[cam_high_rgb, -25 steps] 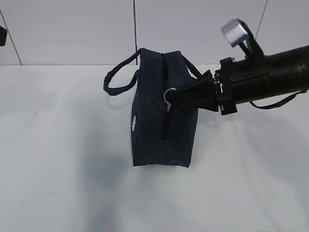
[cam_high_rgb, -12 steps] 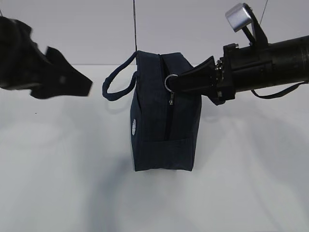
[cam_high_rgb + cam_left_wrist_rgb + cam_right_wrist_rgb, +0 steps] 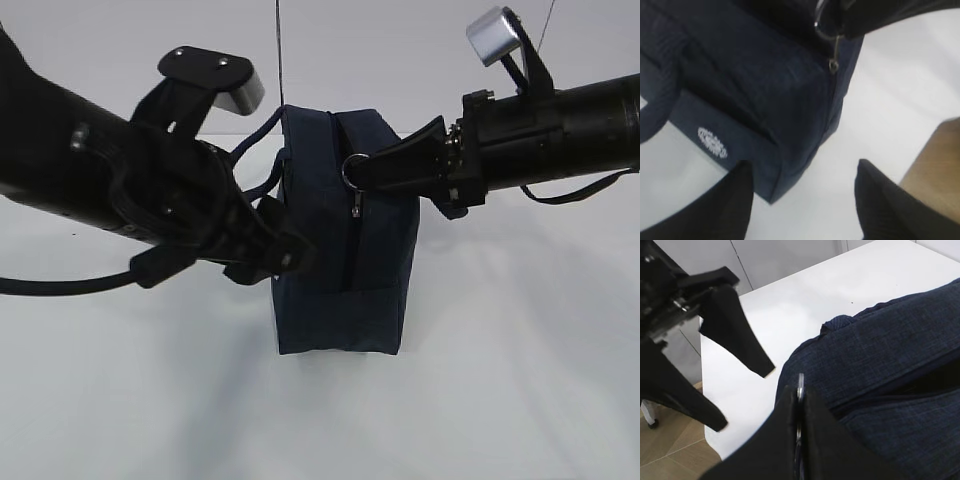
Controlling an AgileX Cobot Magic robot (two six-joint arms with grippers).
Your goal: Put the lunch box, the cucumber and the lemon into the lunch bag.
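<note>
Opening stage: right gripper clenched on ring pull at frame centre, left gripper released beside lunch bag; next, brace bag, draw zipper.

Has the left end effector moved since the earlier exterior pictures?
Yes. The left end effector has come in from the left edge, rightward and lower, up to the lunch bag.

lunch bag flanked by both arms | table front free

Bright, even, diffuse lighting; soft faint shadows on desk beneath lunch bag. No glare. Left wrist view blurred; dark near parts underexposed, detail lost.
</note>
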